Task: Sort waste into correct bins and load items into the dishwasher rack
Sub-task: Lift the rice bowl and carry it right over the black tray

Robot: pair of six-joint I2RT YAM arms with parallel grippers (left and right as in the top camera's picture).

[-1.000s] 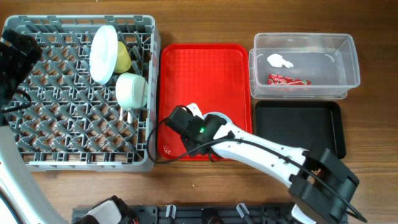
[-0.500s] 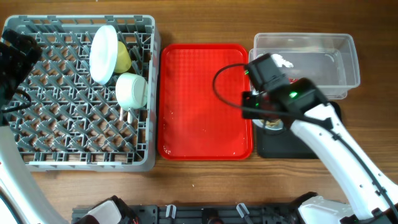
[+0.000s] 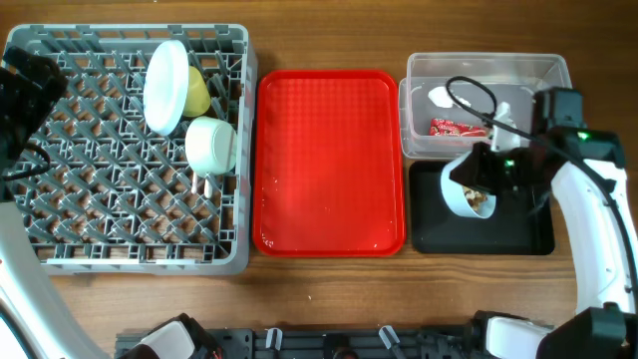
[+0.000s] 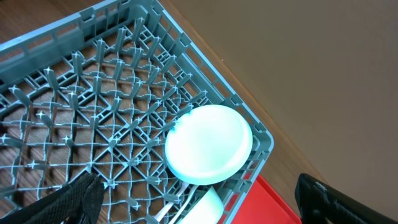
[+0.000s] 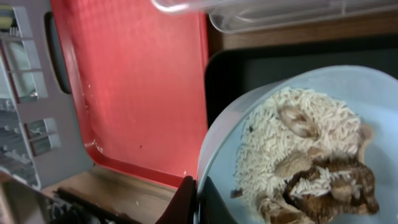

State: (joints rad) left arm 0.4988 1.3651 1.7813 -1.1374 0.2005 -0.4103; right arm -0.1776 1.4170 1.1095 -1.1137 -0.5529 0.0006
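Observation:
My right gripper (image 5: pixel 196 200) is shut on the rim of a pale bowl (image 3: pixel 465 187) holding beige rice scraps (image 5: pixel 298 146). It holds the bowl tilted over the black tray (image 3: pixel 523 221). The clear tub (image 3: pixel 553 95) behind it holds the white tissue (image 3: pixel 449 97) and red wrapper (image 3: pixel 462 128). The grey rack (image 3: pixel 100 199) at the left holds the pale blue plate (image 3: pixel 165 85) on edge, the yellow cup (image 3: pixel 198 93), the other bowl (image 3: pixel 211 145) and white cutlery handles (image 3: pixel 200 185). My left gripper (image 4: pixel 199 202) is open and empty above the rack's left edge.
The red serving tray (image 3: pixel 329 150) lies between the rack and the bins, with a few rice grains on it (image 5: pixel 93 99). Bare wooden table shows along the front edge. The left arm (image 3: pixel 25 90) hangs over the rack's left side.
My right arm has carried the bowl from the red tray's front edge rightward, to over the black tray. The left arm has not moved.

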